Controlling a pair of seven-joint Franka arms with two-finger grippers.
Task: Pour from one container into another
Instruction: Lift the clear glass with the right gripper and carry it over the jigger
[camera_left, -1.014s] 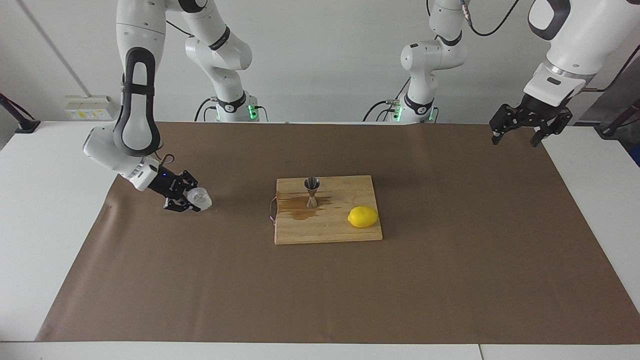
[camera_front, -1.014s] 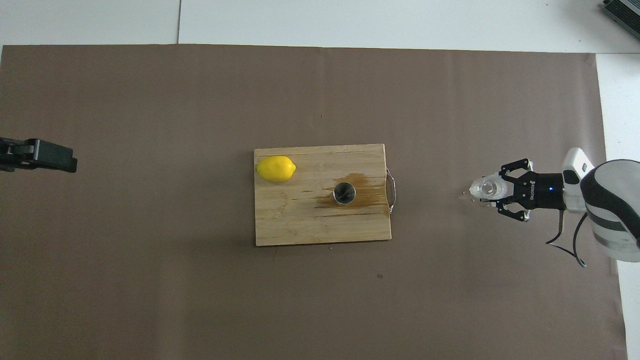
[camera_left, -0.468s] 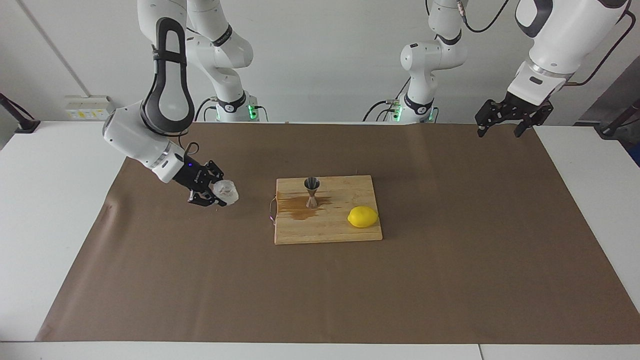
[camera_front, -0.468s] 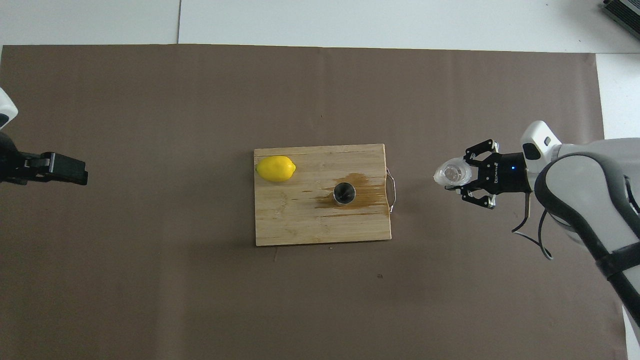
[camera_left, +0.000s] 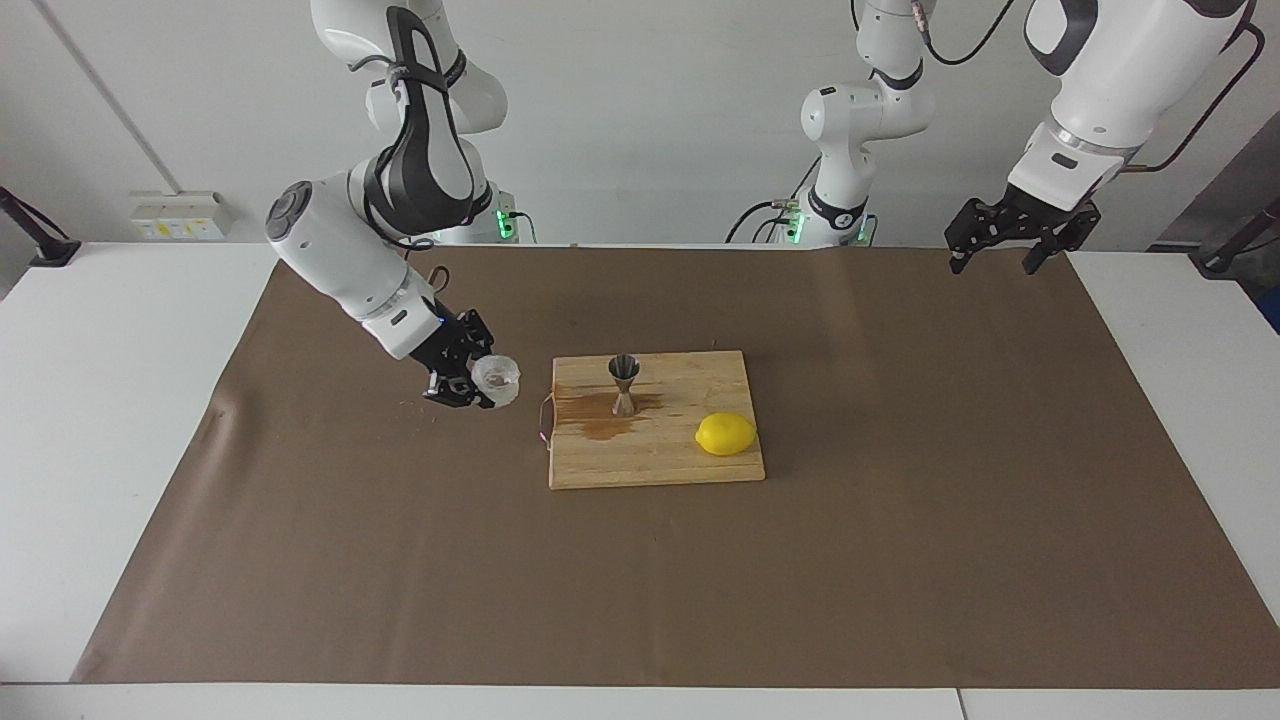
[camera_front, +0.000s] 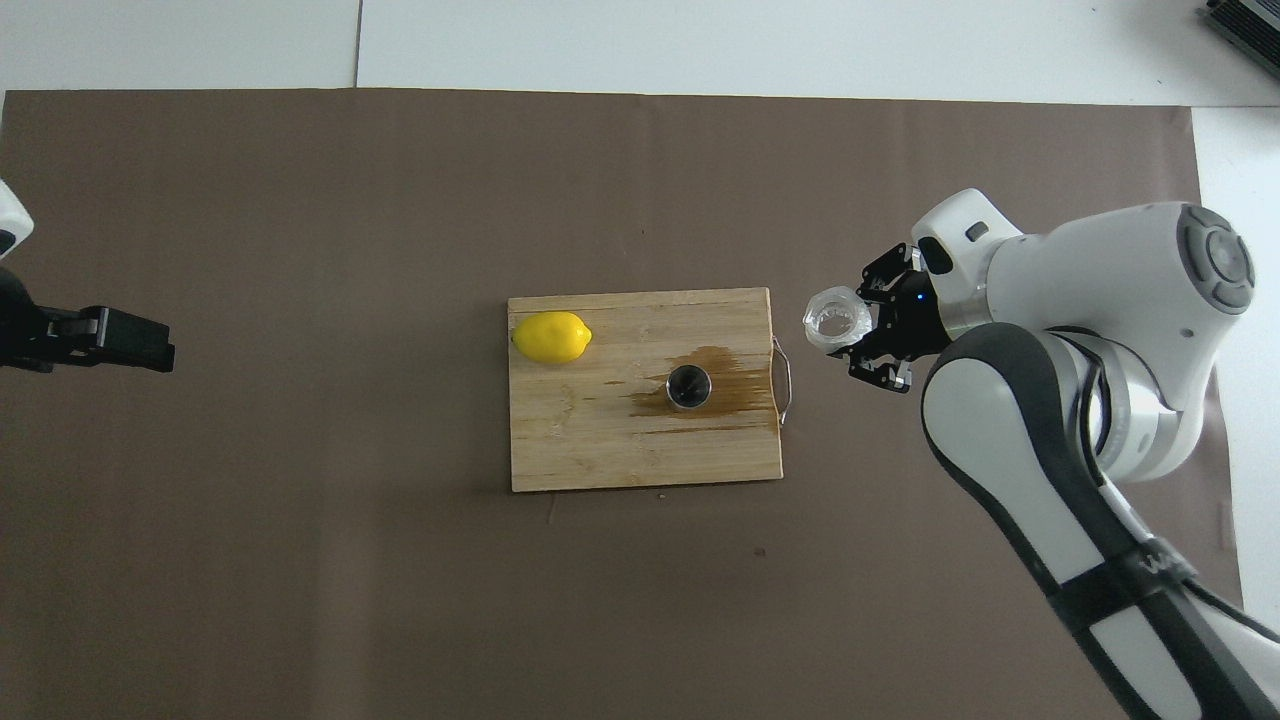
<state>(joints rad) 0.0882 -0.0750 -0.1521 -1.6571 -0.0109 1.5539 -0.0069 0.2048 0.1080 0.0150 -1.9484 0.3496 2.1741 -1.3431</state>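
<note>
Brown paper (camera_left: 900, 560) covers the middle of the white table (camera_left: 90, 420), with a plain pale wall at the top of the facing view. One clear glass cup (camera_left: 496, 377) (camera_front: 837, 317) sits left of centre in that view, pinched in the right gripper (camera_left: 478, 383) (camera_front: 868, 330) and held upright over the paper just beside the handle end of one wooden cutting board (camera_left: 660, 462) (camera_front: 600, 450). On the board stands one steel jigger (camera_left: 624, 384) (camera_front: 689, 387), upright in a brown wet stain (camera_left: 600, 420) (camera_front: 735, 365), and one yellow lemon (camera_left: 725, 434) (camera_front: 551, 337) lies at the board's other end. Two arms show; the left gripper (camera_left: 1004, 250) waits at upper right of the facing view, over the paper's edge, fingers spread and empty.
</note>
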